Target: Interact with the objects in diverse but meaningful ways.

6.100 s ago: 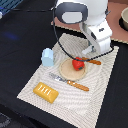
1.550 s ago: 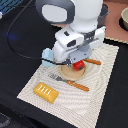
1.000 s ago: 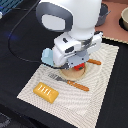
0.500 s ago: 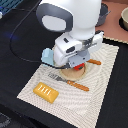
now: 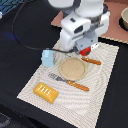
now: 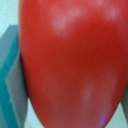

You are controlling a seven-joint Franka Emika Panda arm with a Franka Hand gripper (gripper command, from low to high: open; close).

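Looking through the wrist camera, we see the red fruit (image 6: 72, 62) filling the view right between the jaws of the gripper (image 5: 84, 50), which seem closed on it, lifted just beyond the empty plate (image 5: 73, 68) on the placemat (image 5: 105, 85).

— What carries everything?

— A dark table (image 5: 20, 60), with a pale woven placemat (image 5: 100, 95) spread flat on it.

— Anything else straight on the tabletop?

— A black cable (image 5: 22, 30) curves over the far part toward the exterior view's left. At the far corner on the exterior view's right lies a brownish mat (image 5: 116, 27) with a beige bowl (image 5: 124, 19) on it, cut off by the edge.
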